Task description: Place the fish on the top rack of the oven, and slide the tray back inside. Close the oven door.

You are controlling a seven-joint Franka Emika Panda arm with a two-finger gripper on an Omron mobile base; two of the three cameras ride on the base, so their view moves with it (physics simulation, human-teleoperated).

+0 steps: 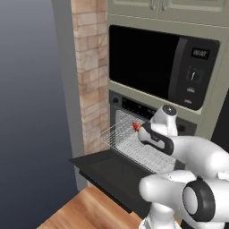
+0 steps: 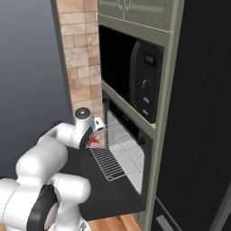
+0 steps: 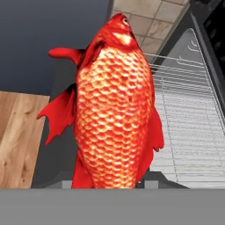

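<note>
Hand view, centre of frame: the fish point(image 3: 115, 107) fills the middle, head toward the top edge, its tail end clamped between the narrowed fingers of the gripper point(image 3: 112, 182) at the bottom. To its right lies the top rack point(image 3: 189, 132), pulled out over the oven door point(image 3: 59, 145), which hangs open and level. Left base view, centre: the fish point(image 1: 136, 127) shows as a small red spot at the gripper point(image 1: 139, 129), above the near left part of the rack point(image 1: 134, 145). Above the oven point(image 1: 134, 107) sits a black microwave point(image 1: 161, 67), with a brick wall point(image 1: 91, 76) at upper left
</note>
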